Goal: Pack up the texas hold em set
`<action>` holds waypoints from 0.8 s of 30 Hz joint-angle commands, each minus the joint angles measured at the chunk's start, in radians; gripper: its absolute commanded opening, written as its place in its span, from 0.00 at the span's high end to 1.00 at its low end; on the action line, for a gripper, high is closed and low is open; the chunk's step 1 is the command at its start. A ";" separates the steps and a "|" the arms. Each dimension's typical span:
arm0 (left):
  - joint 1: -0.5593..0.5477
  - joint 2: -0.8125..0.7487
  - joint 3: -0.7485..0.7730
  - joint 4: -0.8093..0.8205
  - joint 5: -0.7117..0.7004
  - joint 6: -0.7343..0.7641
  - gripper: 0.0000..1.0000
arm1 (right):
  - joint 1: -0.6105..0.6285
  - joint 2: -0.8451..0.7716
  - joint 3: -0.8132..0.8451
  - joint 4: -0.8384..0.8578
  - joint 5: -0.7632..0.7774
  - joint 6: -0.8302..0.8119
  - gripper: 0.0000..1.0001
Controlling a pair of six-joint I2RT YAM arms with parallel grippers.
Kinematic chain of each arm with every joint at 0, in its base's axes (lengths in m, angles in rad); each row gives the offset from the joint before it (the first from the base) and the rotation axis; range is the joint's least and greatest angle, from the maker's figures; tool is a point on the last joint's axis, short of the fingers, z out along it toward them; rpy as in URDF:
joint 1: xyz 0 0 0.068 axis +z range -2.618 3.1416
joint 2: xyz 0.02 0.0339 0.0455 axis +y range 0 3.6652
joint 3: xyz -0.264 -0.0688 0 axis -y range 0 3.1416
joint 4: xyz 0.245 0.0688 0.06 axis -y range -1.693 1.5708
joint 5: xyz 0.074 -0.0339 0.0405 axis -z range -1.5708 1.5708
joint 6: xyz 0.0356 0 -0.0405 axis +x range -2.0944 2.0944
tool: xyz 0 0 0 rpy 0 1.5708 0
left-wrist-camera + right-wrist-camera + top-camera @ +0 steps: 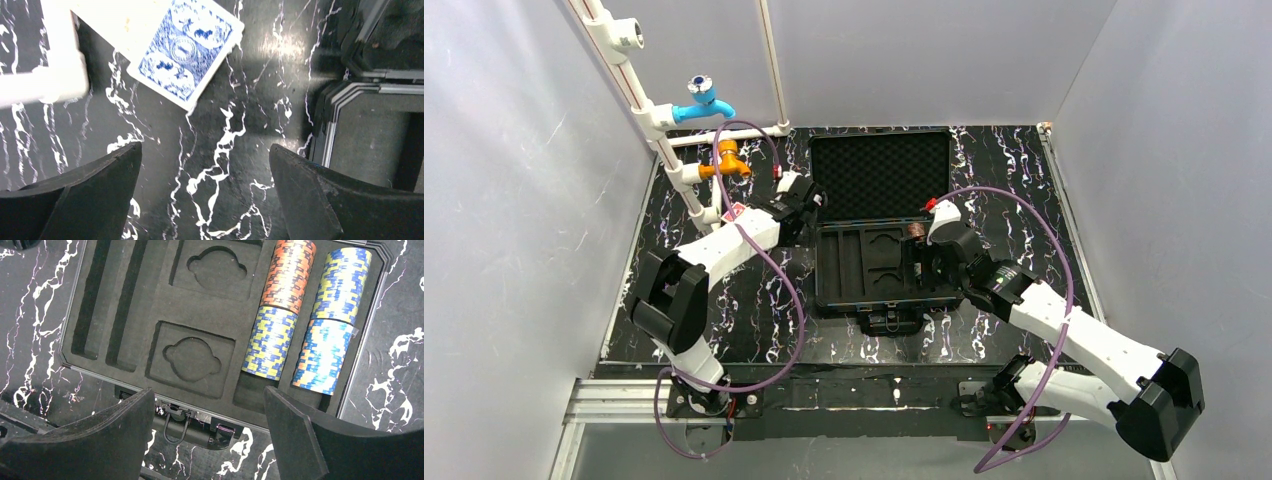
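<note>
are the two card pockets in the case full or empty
Empty. Both card pockets show bare foam, with four chip rolls in the slots beside them. A blue deck lies outside, on the table.

Counter: carries the briefcase near its middle; the pipes stand at its far-left corner.
Lid: lies open behind the tray, toward the back wall.
Tray, left to right: I read two long slots side by side, then two card pockets one behind the other, then two lanes.
Chip rolls: four, in the right-hand lanes, two end to end in each.
Handle: on the case's near edge.
Card deck: flat on the counter, left of the case, just beside a pipe fitting.
My left claw: over bare counter, between deck and case.
My right claw: over the tray's near edge.
</note>
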 commanded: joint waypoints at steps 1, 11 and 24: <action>0.027 -0.005 0.071 0.024 0.010 0.225 0.02 | -0.005 -0.012 0.000 0.020 -0.006 -0.026 0.12; 0.121 0.056 0.134 0.005 0.137 0.535 0.02 | -0.005 -0.033 -0.019 0.023 -0.013 -0.036 0.10; 0.226 0.224 0.265 -0.075 0.245 0.706 0.02 | -0.005 -0.042 -0.023 0.013 -0.011 -0.042 0.08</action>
